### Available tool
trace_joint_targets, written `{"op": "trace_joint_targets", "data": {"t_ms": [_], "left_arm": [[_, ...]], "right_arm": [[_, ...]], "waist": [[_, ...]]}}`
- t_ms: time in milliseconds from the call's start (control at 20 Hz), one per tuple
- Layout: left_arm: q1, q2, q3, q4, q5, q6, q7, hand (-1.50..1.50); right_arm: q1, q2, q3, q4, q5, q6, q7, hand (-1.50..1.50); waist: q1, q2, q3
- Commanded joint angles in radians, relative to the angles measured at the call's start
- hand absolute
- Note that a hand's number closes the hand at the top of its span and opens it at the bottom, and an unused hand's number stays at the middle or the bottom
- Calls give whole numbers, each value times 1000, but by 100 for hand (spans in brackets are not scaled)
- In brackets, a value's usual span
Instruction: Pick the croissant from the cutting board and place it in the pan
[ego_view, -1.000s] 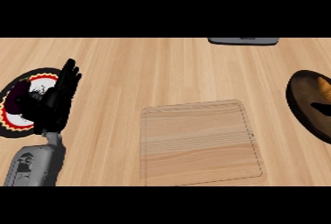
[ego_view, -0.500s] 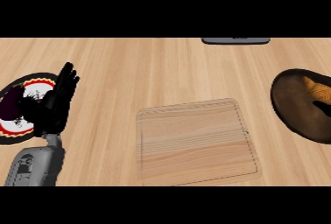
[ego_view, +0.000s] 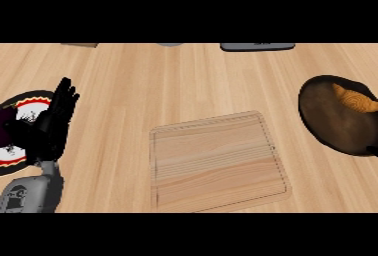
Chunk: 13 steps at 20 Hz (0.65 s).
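Already the croissant (ego_view: 356, 98) lies in the dark pan (ego_view: 336, 122) at the bench's (ego_view: 184, 80) right edge, well apart from the bare cutting board (ego_view: 218, 162). The left hand (ego_view: 52, 120) rests open over a patterned plate (ego_view: 22, 107), fingers straight.

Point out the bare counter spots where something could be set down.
The cutting board is bare on top. Open counter lies between it and the left hand, and between it and the pan, which holds the croissant. The left edge is crowded by the hand over a plate.
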Motion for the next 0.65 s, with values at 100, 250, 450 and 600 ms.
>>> {"op": "trace_joint_targets", "data": {"t_ms": [100, 250, 450, 600], "left_arm": [[30, 5, -5, -52, 2, -5, 27, 0], [23, -3, -7, -59, -7, 12, 26, 0], [32, 40, 30, -61, 38, -42, 14, 0], [-12, -2, -10, -37, 4, -5, 28, 0]], "right_arm": [[234, 80, -14, -364, -98, 154, 98, -150], [354, 163, -8, -570, -122, 186, 154, -150], [532, 335, 12, -879, -157, 217, 238, -150], [640, 391, 2, -1086, -171, 232, 344, -150]], "waist": [[-10, -3, -2], [-15, -2, -2], [15, 9, 0], [28, 15, 3]]}}
